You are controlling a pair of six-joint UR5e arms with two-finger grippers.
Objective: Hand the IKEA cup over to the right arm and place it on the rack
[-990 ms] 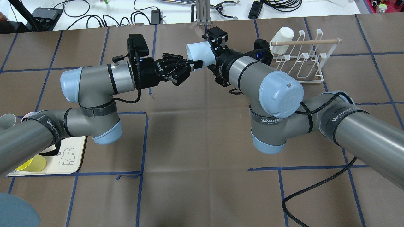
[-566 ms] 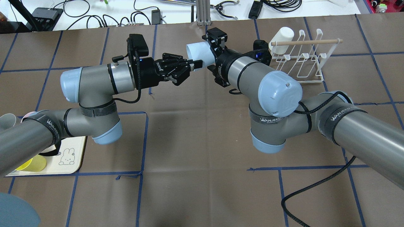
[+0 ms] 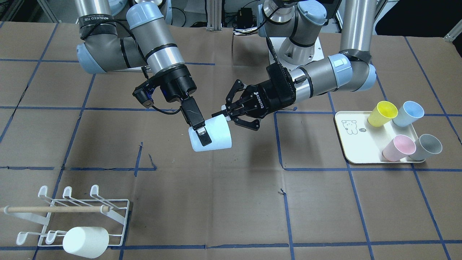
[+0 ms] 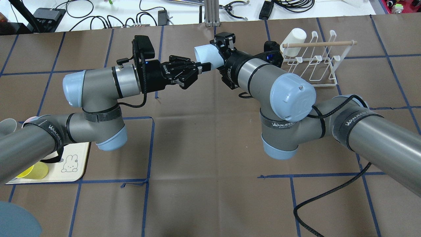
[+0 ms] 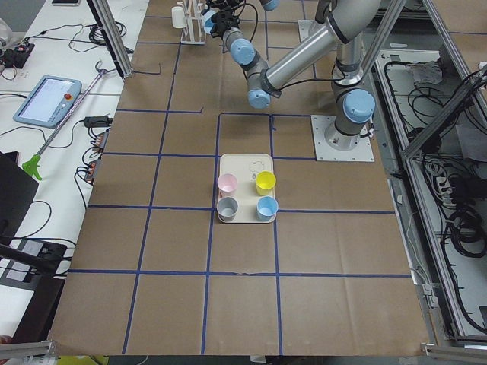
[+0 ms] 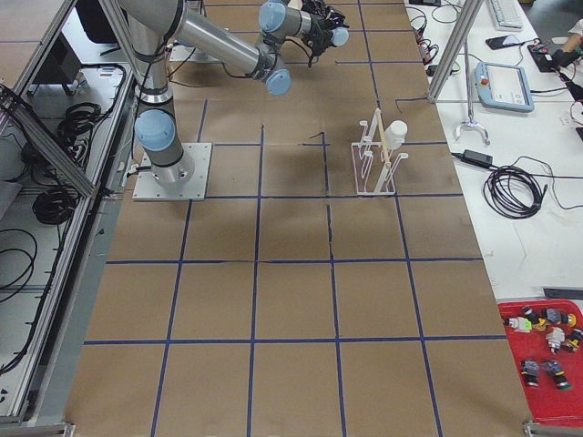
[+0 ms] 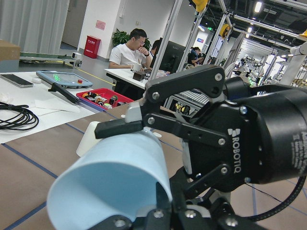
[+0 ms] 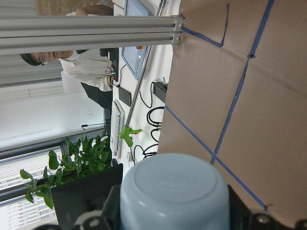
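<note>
A pale blue cup (image 3: 213, 139) hangs on its side in mid-air between both grippers. My right gripper (image 3: 206, 138) is closing on it near the base, and that base fills the right wrist view (image 8: 175, 191). My left gripper (image 3: 228, 113) is shut on the cup's mouth end, with one fingertip (image 4: 205, 66) right beside the rim. In the left wrist view the cup (image 7: 110, 182) lies between my left fingers (image 7: 120, 127). The white wire rack (image 4: 315, 62) with a wooden dowel stands past my right arm, and it also shows in the front-facing view (image 3: 72, 213).
A white cup (image 3: 86, 241) sits on one prong of the rack. A cream tray (image 3: 355, 144) beside my left arm holds yellow, blue, pink and grey cups. A thick black cable (image 4: 315, 200) trails over the table under my right arm.
My right gripper has moved slightly and begun to close on the cup. My left arm and its fingers have not moved.
</note>
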